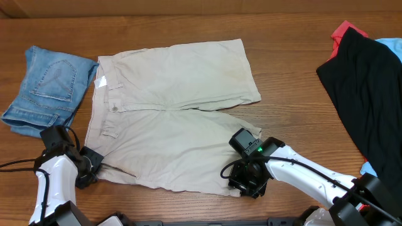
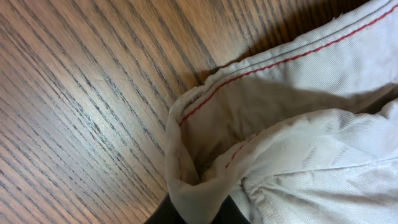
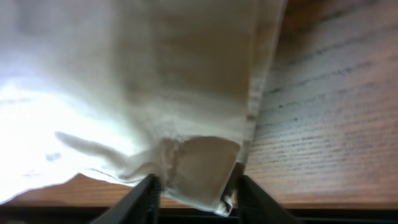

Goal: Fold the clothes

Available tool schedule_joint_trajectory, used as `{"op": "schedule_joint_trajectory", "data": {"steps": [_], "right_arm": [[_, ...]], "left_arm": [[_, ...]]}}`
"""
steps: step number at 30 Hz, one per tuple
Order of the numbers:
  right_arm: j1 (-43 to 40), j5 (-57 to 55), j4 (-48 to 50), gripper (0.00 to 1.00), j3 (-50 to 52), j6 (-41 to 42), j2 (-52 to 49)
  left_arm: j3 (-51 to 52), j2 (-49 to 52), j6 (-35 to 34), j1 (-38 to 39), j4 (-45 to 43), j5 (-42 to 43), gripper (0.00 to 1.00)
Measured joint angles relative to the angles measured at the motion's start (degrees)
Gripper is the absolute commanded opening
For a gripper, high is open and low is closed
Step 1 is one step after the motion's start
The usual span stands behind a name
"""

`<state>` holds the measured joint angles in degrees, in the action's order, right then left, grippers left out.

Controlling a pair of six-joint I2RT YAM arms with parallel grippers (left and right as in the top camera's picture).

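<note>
The pale beige khaki shorts [image 1: 169, 107] lie spread flat in the middle of the table, waistband to the left, legs to the right. My left gripper [image 1: 89, 167] sits at the near waistband corner. In the left wrist view it is shut on a bunched fold of the shorts [image 2: 199, 193] with red stitching. My right gripper [image 1: 246, 181] is at the near leg's hem corner. In the right wrist view its fingers [image 3: 196, 190] stand apart, open, with the hem corner [image 3: 199, 162] between them, not squeezed.
Folded light blue jeans [image 1: 47, 88] lie at the far left. A pile of a black garment [image 1: 367, 88], a red one [image 1: 345, 31] and a light blue one [image 1: 391, 47] lies at the right edge. Bare wooden table [image 1: 295, 119] separates the shorts from the pile.
</note>
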<state>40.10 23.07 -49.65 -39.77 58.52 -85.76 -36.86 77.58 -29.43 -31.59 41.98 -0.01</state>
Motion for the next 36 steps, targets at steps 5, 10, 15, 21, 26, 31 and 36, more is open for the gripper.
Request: {"op": "schedule_joint_trajectory", "data": {"steps": [5, 10, 15, 21, 26, 31, 36], "right_arm": [[0.02, 0.13, 0.04, 0.11, 0.02, -0.09, 0.0], [0.0, 0.33, 1.22, 0.04, 0.24, -0.04, 0.0], [0.0, 0.5, 1.27, 0.04, 0.7, -0.04, 0.0], [-0.52, -2.1, -4.28, 0.04, -1.05, -1.6, 0.04], [-6.01, -8.87, -13.27, 0.04, -10.38, -3.91, 1.84], [-14.69, -11.06, -16.31, 0.04, -17.25, -8.46, 5.35], [-22.23, -10.54, -20.63, 0.04, -19.41, -12.94, 8.22]], "left_arm": [[0.0, 0.0, 0.28, 0.0, 0.07, 0.0, 0.11], [0.0, 0.0, 1.11, 0.0, 0.07, -0.02, 0.1], [0.0, 0.0, 1.33, 0.0, 0.07, -0.02, 0.04], [-1.99, 0.0, 2.69, 0.0, 3.96, 0.02, 0.04], [-9.07, 0.0, 3.85, 0.0, 11.56, 0.68, 0.04], [-15.69, -0.42, 4.61, 0.0, 17.97, 3.32, 0.04], [-18.97, -4.37, 5.66, 0.44, 23.87, 7.96, 0.04]]}}
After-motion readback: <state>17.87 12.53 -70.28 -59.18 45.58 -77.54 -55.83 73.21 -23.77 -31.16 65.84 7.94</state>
